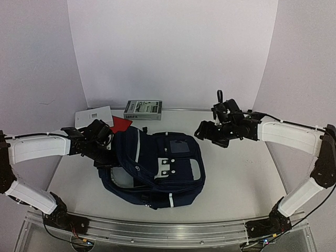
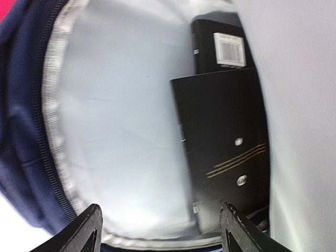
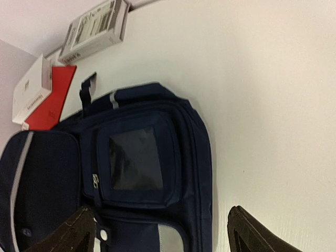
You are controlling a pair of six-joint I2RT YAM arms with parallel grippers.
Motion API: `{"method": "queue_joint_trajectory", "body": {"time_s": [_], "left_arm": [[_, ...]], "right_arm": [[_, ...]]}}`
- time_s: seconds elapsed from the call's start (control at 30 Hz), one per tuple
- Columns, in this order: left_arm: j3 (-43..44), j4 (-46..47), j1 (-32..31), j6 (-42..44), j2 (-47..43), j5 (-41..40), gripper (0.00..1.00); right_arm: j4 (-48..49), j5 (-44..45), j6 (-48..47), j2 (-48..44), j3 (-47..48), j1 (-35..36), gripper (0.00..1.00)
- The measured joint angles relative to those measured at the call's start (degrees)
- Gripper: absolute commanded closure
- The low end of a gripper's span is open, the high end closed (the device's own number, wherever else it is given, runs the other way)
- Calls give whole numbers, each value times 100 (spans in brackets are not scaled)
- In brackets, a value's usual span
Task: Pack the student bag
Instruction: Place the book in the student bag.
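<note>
The navy-blue student bag (image 1: pixel 157 163) lies flat mid-table with its white stripe and grey flap upward. My left gripper (image 1: pixel 102 137) is at the bag's left side, at its opening. In the left wrist view the left gripper (image 2: pixel 160 233) is open and empty, looking into the grey-lined inside (image 2: pixel 121 121). A black notebook with gold lines (image 2: pixel 226 147) and a black box with a barcode label (image 2: pixel 223 50) lie inside. My right gripper (image 1: pixel 207 131) hovers above the bag's far right corner, open and empty. In the right wrist view the right gripper (image 3: pixel 163 233) is over the bag (image 3: pixel 131 173).
A grey and white box (image 1: pixel 143 109) lies by the back wall, also in the right wrist view (image 3: pixel 94 29). A white box (image 1: pixel 93 116) and a flat red item (image 1: pixel 122 124) lie behind the bag's left end. A metal rail (image 1: pixel 168 228) runs along the near edge.
</note>
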Motion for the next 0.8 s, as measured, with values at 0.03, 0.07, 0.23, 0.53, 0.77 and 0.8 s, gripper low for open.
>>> {"method": "queue_joint_trajectory", "body": {"time_s": [0.03, 0.07, 0.23, 0.53, 0.77, 0.8], "left_arm": [[54, -149, 0, 78, 0, -82, 23], [95, -265, 0, 150, -3, -152, 23], [173, -681, -2, 386, -64, -443, 23], [581, -1394, -4, 729, -96, -994, 23], [702, -1653, 0, 928, -125, -1290, 22], [702, -1692, 0, 938, -124, -1331, 22]], "right_arm": [[-28, -109, -12, 6, -87, 9, 19], [-58, -242, -43, 29, -173, 23, 19], [-121, -716, -107, 171, -511, 153, 28], [-147, -996, -115, 757, -648, 510, 58], [-71, -907, -47, 939, -661, 566, 100], [-60, -873, -53, 939, -661, 569, 100]]}}
